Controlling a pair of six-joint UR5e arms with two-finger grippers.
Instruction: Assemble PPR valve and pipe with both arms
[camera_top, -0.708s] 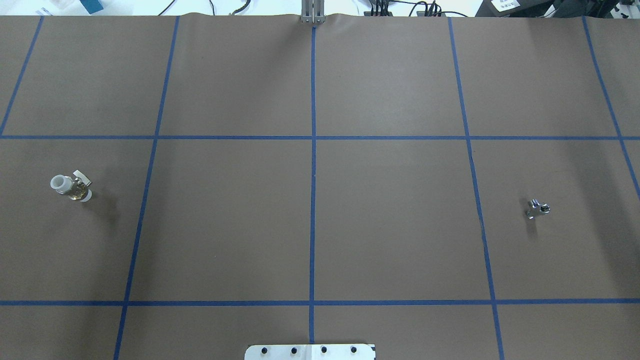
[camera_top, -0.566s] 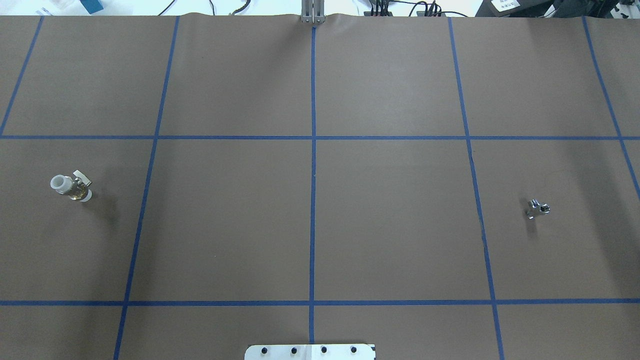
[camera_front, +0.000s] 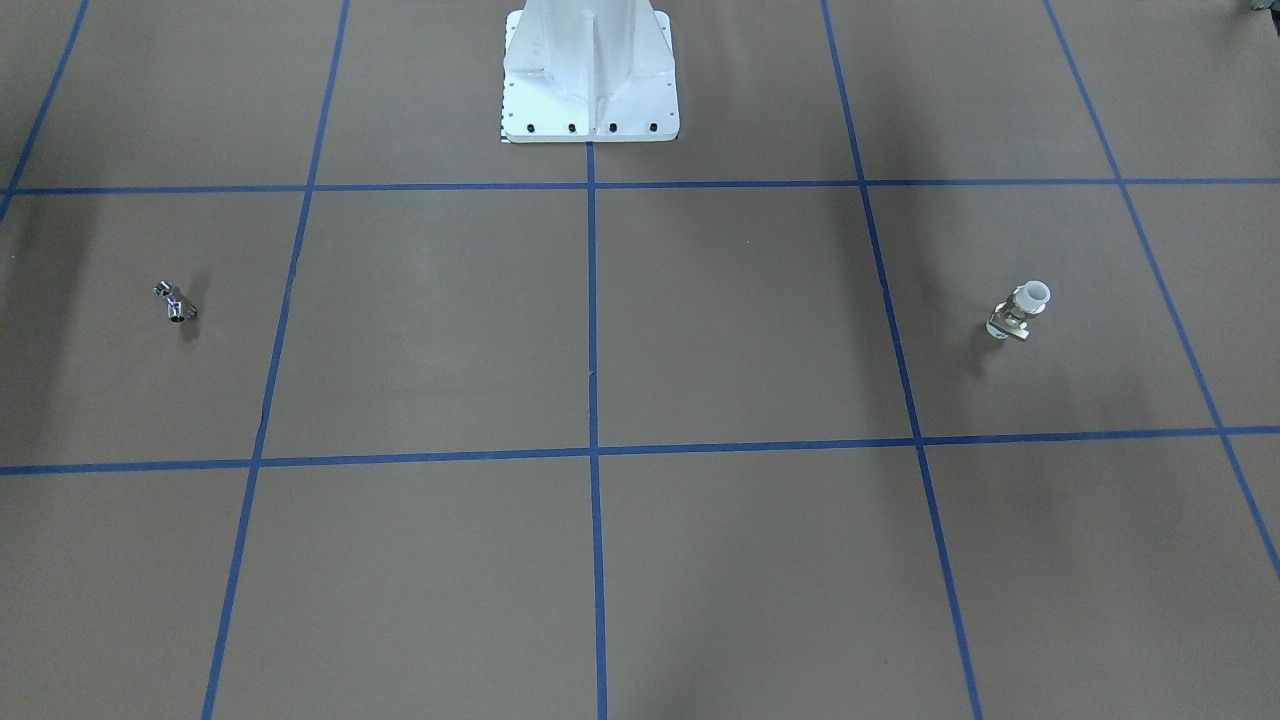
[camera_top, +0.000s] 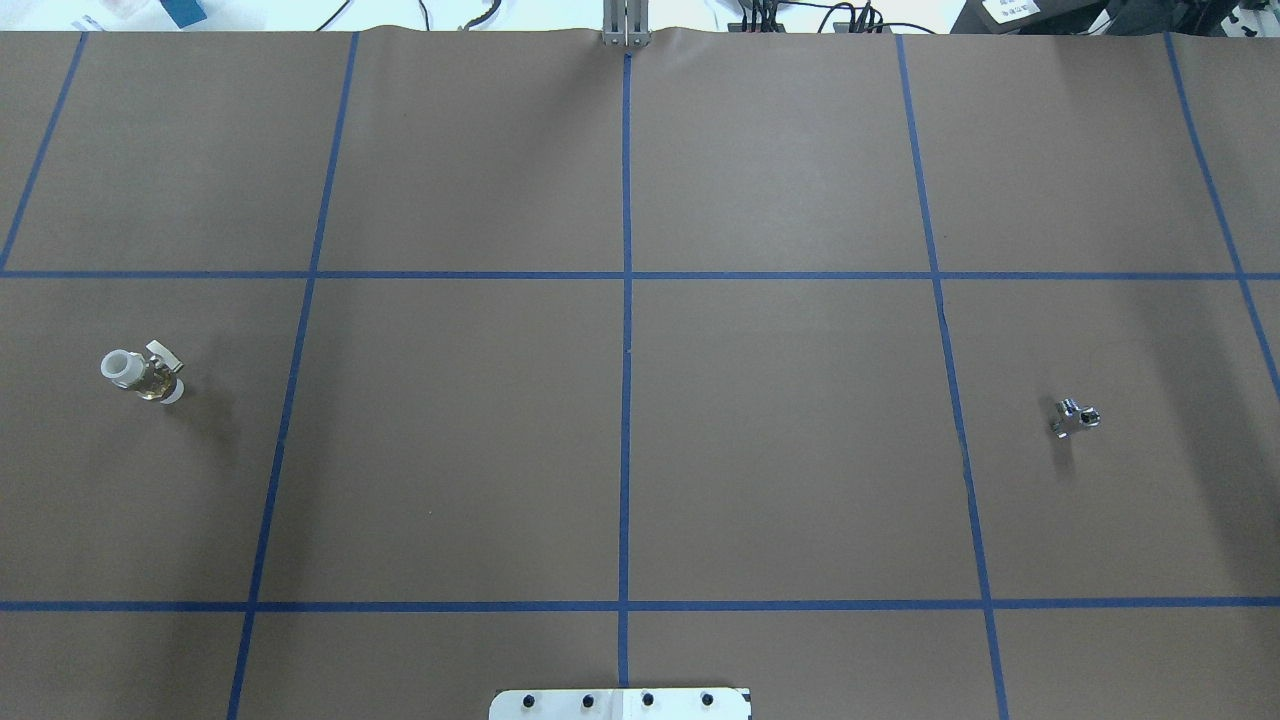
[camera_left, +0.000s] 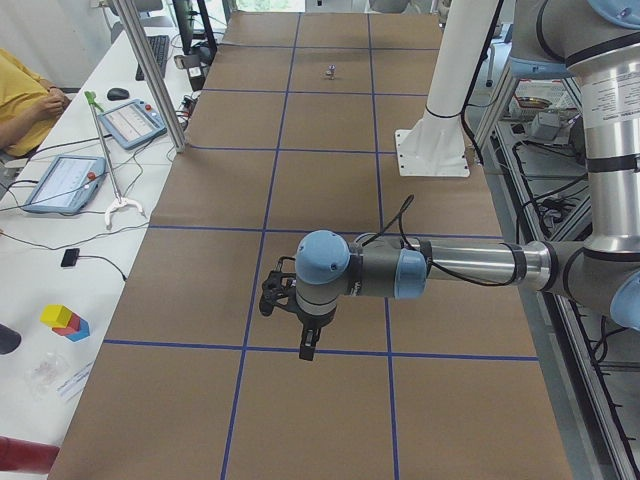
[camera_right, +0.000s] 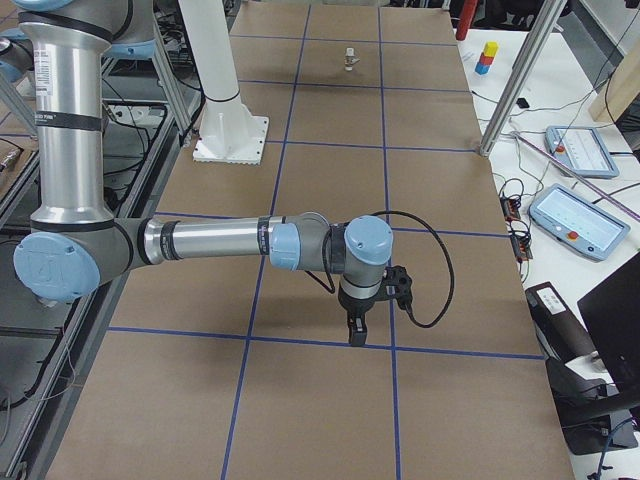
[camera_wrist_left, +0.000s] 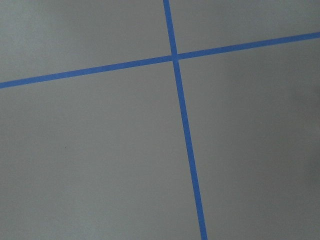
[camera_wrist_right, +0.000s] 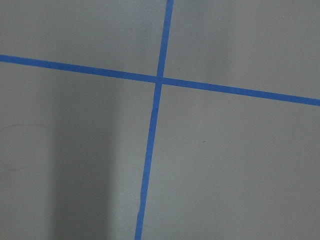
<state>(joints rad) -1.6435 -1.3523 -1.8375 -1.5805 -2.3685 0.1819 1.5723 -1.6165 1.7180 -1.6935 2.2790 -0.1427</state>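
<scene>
Brown table (camera_top: 780, 450): overhead shows valve (camera_top: 143, 373) and pipe (camera_top: 1074, 416), side views the arms (camera_left: 450, 268)

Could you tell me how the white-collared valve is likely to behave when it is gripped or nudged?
The PPR valve looks stiff, plastic collar on a metal body, so it should not flex. It seems to stand on end, collar up, so a sideways nudge may tip it. Its round glossy body could slip or turn in a grip.

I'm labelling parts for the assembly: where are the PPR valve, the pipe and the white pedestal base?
PPR valve (camera_top: 150, 380), overhead view, on its brass body.
pipe (camera_top: 1074, 417), overhead view, on its chrome middle.
white pedestal base (camera_front: 590, 70), front-facing view, on its upright column.
</scene>
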